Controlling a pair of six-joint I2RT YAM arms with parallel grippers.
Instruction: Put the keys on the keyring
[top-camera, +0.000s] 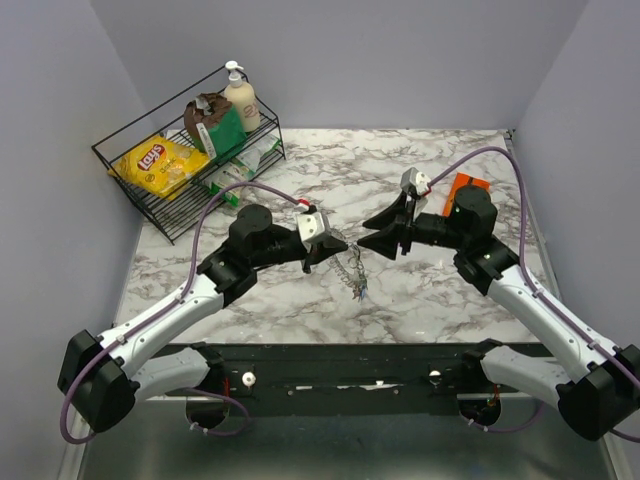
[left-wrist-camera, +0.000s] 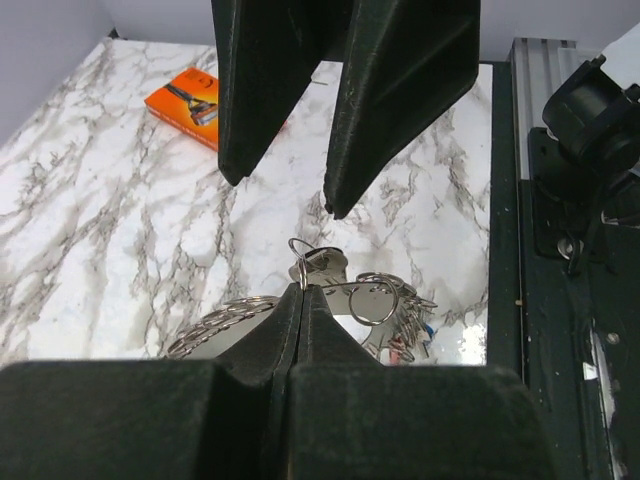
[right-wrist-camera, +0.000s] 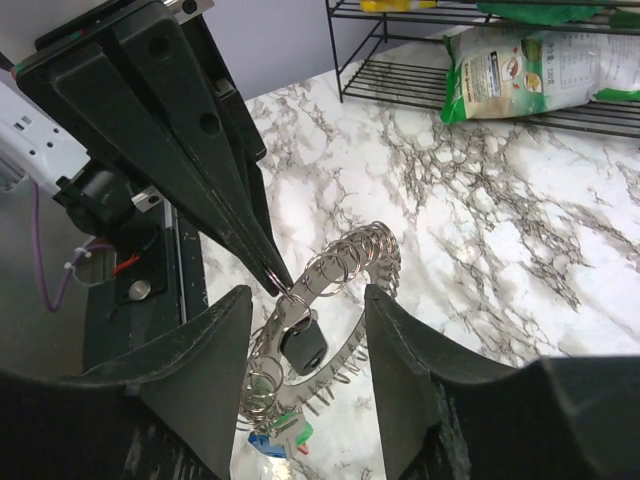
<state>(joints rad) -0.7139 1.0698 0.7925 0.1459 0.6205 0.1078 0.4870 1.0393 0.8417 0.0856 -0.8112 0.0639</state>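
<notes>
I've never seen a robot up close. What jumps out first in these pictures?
Over the middle of the marble table, the left gripper is shut on the keyring, a spiky grey ring with a black key on it. The right gripper faces it with its jaws open. At the far left corner a wire rack holds a bright yellow chip bag, and an orange box lies at the far right.

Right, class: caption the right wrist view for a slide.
Left tool pinches the keyring, black key hanging between fingers of the open right tool.

Open tabletop (top-camera: 430, 290) around keyring (top-camera: 349, 266); wire rack (top-camera: 178, 206) back-left.
</notes>
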